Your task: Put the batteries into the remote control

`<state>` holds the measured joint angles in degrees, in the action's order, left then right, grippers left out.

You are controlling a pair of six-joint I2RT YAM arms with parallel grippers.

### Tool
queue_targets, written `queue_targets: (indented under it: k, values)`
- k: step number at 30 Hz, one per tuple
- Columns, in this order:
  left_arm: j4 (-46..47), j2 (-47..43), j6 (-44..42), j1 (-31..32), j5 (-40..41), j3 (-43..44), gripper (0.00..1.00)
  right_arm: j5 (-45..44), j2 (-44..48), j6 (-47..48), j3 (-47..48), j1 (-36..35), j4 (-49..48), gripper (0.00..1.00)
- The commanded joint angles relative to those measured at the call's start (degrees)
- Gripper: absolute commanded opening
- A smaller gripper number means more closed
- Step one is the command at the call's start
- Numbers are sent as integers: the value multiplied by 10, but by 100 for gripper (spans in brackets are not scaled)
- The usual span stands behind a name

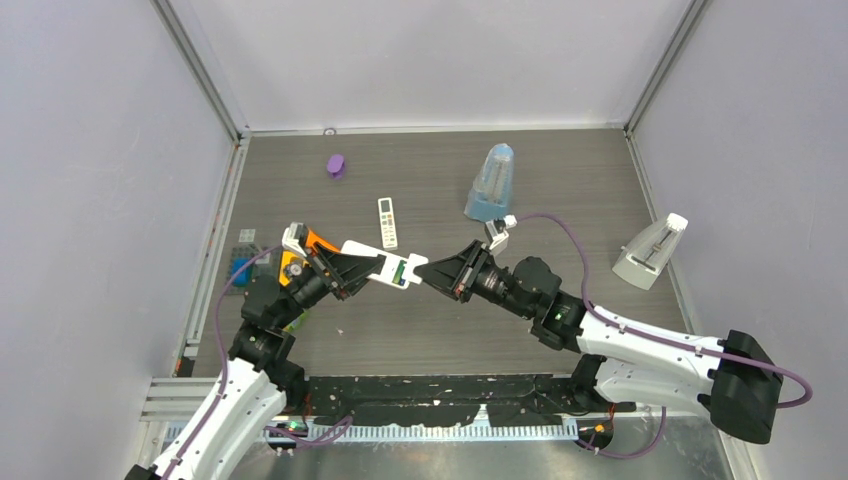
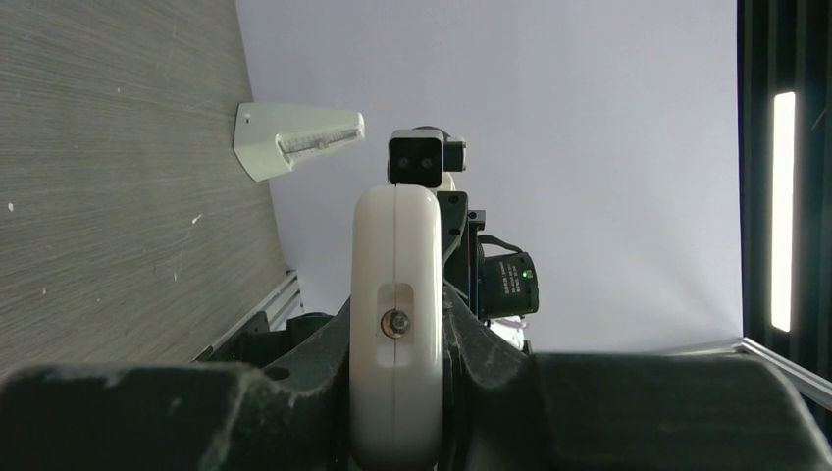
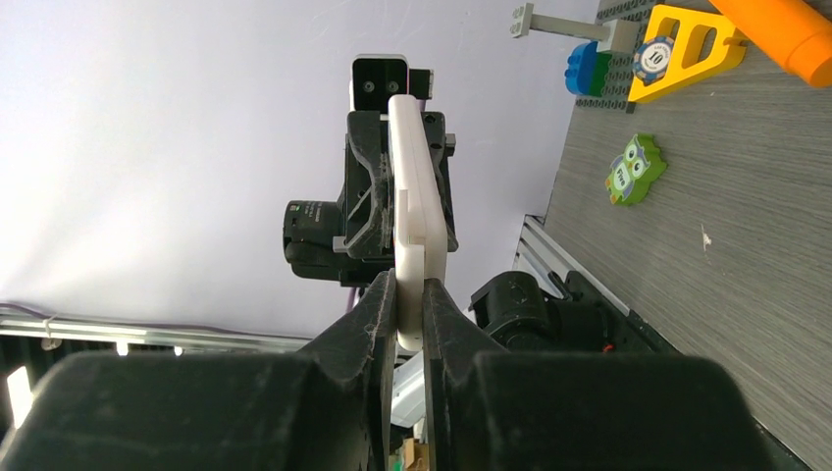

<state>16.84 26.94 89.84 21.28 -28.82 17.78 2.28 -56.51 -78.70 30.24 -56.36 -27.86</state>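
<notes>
Two tools grip one white remote (image 1: 390, 264) and its battery cover between them, held up above the middle of the desk (image 1: 560, 170). The left tool (image 1: 362, 268) is closed around one end. The right tool (image 1: 430, 272) is nearly shut and holds the separate white battery cover at the other end. In both wrist views the held part stands edge-on between dark fingers.

This looks like the stage of fitting the cover back on the remote, over its open battery bay. A small green patch (image 1: 400, 270) shows on its face in the top view. It looks like a cell already seated.

Next, the right tool would probably need to slide the cover on while the left steadies the remote. The cover could then be pressed shut over the cells.

Counted:
- Two remotes: the held one, and a second remote (image 1: 387, 222) lying flat just above centre.
- Two wedge-shaped stands: a clear blue stand (image 1: 492, 183) right of centre, and a white stand (image 1: 648, 252) at the right edge.
- One purple object (image 1: 336, 165) at upper left.
- One green owl figure (image 3: 634, 169).
- No loose batteries that I can pick out.
</notes>
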Motion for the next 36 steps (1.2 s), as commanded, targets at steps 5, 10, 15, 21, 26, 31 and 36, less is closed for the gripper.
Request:
queue_targets:
  k: [5, 10, 15, 21, 26, 31, 36]
  values:
    - [35, -19, 19, 2, 27, 30, 0, 1, 6, 4, -6, -7, 7, 5]
    - [33, -20, 24, 2, 27, 30, 0, 4, -6, -1, -7, -9, -2, 5]
    - [38, -19, 28, 2, 27, 29, 0, 4, -17, -3, -4, -16, -4, 5]
    - [44, -16, 31, 2, 26, 29, 0, 6, -37, -7, -2, -22, -13, 5]
    - [57, -15, 33, 2, 17, 29, 0, 6, -45, -14, 0, -23, 4, 8]
    - [76, -12, 39, 2, 7, 28, 0, 13, -56, -16, 14, -23, 69, 20]
    - [93, -5, 44, 2, 0, 29, 0, 17, -67, -5, 37, -22, 125, 29]
